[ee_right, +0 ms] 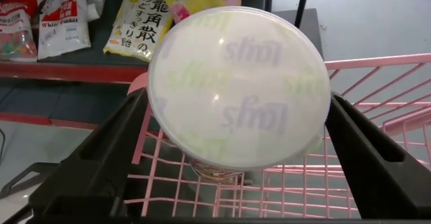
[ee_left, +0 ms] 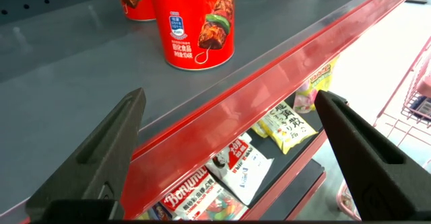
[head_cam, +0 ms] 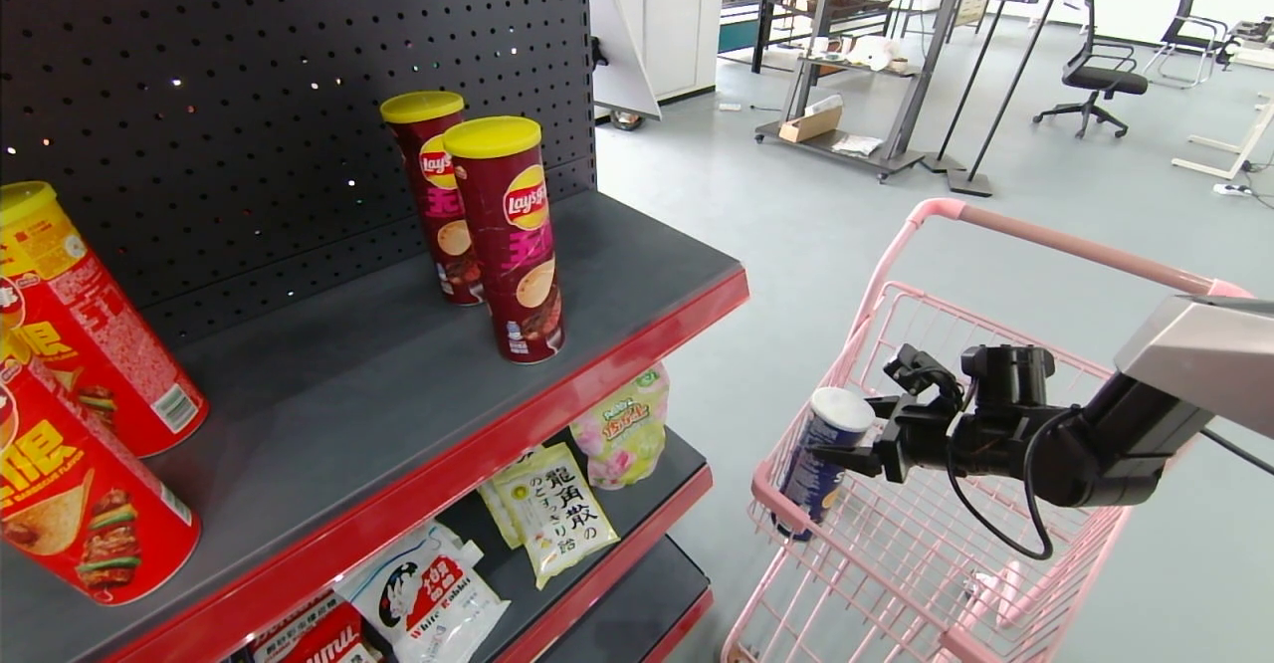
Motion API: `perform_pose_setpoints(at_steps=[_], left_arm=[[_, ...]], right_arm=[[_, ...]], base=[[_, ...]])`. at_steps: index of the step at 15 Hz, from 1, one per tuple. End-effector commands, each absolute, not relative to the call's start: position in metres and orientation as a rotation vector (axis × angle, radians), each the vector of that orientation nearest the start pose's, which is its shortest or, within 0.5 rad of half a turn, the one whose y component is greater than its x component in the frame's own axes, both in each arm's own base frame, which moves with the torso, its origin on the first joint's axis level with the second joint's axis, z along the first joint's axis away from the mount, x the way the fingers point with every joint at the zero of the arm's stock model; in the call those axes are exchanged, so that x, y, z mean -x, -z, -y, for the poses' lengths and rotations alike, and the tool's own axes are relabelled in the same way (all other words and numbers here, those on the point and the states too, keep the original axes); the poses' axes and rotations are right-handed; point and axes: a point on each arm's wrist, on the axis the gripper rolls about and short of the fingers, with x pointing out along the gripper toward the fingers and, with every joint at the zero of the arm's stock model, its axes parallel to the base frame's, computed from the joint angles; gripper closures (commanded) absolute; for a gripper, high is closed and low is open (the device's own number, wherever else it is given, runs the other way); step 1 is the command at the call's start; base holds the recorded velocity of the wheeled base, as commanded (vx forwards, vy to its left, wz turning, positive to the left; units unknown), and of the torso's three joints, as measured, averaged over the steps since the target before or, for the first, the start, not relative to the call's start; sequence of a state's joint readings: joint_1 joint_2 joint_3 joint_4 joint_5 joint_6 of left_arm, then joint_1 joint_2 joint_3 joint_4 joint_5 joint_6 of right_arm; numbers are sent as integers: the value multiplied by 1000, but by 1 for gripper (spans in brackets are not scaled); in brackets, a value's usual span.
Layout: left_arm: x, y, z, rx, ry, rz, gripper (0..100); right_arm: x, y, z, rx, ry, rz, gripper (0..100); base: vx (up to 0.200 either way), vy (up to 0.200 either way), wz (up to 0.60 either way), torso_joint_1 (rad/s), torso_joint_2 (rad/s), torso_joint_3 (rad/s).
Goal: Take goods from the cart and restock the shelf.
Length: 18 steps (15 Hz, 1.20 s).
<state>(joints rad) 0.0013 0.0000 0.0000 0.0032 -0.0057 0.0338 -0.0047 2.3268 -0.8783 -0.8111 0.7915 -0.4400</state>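
Your right gripper (head_cam: 844, 456) is open around one blue can (head_cam: 818, 469), black fingers (ee_right: 101, 160) to either side just under its pale, see-through round lid. In the head view the can sits at about 4 o'clock, nearly upright, its lower part behind the wires of the pink cart (head_cam: 896, 553) at the corner nearest the shelf (head_cam: 398, 394). Your left gripper (ee_left: 229, 157) hangs with its fingers wide apart over the shelf's red front edge. On the top shelf you have two maroon cans (head_cam: 503, 235) with yellow lids at 11 o'clock, touching, and two red cans (head_cam: 90, 334) at 9 o'clock. Each label carries a round logo and pictured food. Snack bags (head_cam: 552, 509) lie on the tier below at 6 o'clock.
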Motion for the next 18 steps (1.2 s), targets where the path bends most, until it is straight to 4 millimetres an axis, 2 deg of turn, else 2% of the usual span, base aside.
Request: perform_pose_setpoints(at_steps=[1,3,4,11,14,15,16,17,18], left_arm=[[23,-75,0,-34,5,-3,0],[23,-75,0,-34,5,-3,0],[23,-75,0,-34,5,-3,0],[23,-75,0,-34,5,-3,0],[23,-75,0,-34,5,-5,0],[23,-75,0,-34,5,-3,0],[23,-75,0,-34,5,-5,0],[23,-75,0,-34,5,-5,0],[23,-75,0,-34,5,-3,0]], right_arm=[[-381,6,-14,149,-873,-426,0],[-381,10,-15,146,-878,-432,0],[-382,9,-18,147,-887,-428,100],[-377,8,-19,146,-901,-428,100],[-353,-19,-17,136,-891,-422,100],[-337,-35,-16,145,-882,-406,100],[-330,-48,-14,158,-866,-382,100],[-330,-48,-14,158,-866,-382,100],[-319,-69,-6,165,-817,-347,100]], base=[[0,0,0,0,0,0],[0,0,0,0,0,0],[0,0,0,0,0,0],[0,0,0,0,0,0],[0,0,0,0,0,0],[0,0,0,0,0,0],[0,0,0,0,0,0],[0,0,0,0,0,0],[0,0,0,0,0,0]])
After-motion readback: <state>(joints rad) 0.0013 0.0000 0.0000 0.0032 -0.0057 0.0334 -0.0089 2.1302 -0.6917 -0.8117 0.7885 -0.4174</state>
